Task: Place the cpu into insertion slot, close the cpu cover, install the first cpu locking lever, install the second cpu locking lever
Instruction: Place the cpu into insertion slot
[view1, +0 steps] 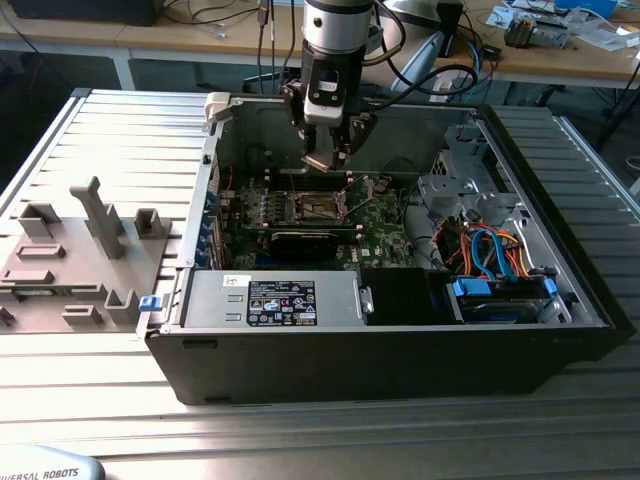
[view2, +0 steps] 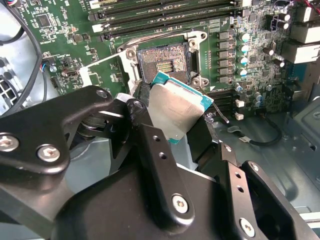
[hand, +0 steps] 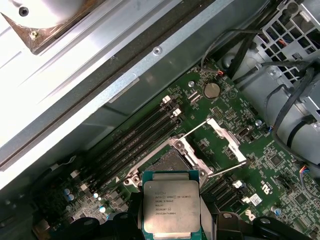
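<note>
My gripper (view1: 325, 158) hangs inside the open computer case, shut on the cpu (view2: 175, 110), a flat square chip with a silvery top and teal edge. In both wrist views the chip (hand: 171, 210) sits a little above and just off to one side of the insertion slot (hand: 167, 161), and it is tilted in the second wrist view. The slot (view2: 162, 62) (view1: 318, 207) is bare, its dark pin field showing, and lies below the gripper. The cpu cover (hand: 223, 135) stands swung open beside it. Two thin locking levers (hand: 227, 170) stick up, unlatched.
Long memory slots (view2: 165, 17) run beside the socket. More black memory slots lie in front of it, then the power supply (view1: 270, 298). A drive cage with coloured cables (view1: 490, 260) fills the exterior view's right. A grey parts fixture (view1: 80, 250) sits outside the case.
</note>
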